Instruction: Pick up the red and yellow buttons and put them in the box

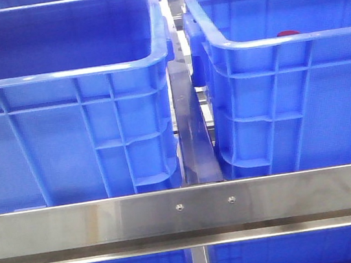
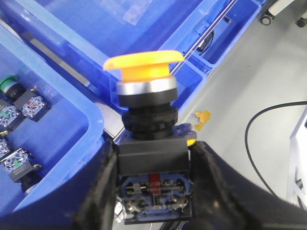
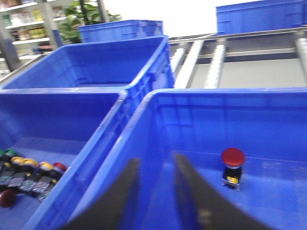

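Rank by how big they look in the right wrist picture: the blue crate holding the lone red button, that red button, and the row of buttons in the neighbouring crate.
1. Blue crate, by far the largest.
2. Row of buttons.
3. Lone red button, though each single button in the row looks similar or smaller; distance makes that unsure.

Left end effector [image 2: 153,191] clamped on load, right end effector [image 3: 156,191] narrowly parted, empty
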### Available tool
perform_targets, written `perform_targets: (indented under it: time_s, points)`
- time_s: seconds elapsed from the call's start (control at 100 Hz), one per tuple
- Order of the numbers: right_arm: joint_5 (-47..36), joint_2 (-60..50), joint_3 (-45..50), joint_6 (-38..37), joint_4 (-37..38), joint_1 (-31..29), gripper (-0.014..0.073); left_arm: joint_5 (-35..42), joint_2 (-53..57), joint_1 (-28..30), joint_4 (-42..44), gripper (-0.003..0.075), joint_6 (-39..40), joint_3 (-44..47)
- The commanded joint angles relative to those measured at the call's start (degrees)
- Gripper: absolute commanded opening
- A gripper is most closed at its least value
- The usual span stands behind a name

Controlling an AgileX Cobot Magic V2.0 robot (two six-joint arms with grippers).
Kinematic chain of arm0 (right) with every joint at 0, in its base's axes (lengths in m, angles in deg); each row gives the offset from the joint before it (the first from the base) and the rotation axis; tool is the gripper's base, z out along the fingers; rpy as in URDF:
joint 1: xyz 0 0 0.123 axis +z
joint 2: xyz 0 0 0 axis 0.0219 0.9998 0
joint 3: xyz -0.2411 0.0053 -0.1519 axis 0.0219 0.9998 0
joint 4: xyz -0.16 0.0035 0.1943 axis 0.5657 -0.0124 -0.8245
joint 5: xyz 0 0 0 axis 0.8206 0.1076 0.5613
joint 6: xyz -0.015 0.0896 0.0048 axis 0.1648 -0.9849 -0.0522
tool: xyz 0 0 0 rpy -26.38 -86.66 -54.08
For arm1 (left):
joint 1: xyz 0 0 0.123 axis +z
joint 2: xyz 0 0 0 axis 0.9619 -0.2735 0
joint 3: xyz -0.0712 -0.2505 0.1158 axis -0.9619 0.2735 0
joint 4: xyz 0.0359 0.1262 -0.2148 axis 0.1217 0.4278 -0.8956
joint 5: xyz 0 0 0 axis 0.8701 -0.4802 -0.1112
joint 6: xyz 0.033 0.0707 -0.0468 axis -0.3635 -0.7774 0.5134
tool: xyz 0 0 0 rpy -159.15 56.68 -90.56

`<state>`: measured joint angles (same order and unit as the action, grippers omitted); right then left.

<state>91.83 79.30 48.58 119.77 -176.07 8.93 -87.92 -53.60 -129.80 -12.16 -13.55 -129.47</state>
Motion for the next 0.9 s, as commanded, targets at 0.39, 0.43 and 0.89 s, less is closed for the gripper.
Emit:
perform_targets:
  time_s: [0.39, 0.43, 0.89]
  points:
    - [21.48, 1.68, -2.06, -2.75, -12.9, -0.1, 0.0599, 3.34, 1.18, -0.45, 0.22, -0.0019, 0.21, -1.52]
    - [25.02, 2.97, -2.82, -5.44, -12.89, -0.1, 0.0599, 3.34, 1.18, -0.45, 0.22, -0.0019, 0.21, -1.52]
    - [52.82, 21.94, -12.59, -23.3, -12.74, 0.32, 0.0599, 3.34, 1.18, -0.45, 0.27, -0.0019, 0.21, -1.52]
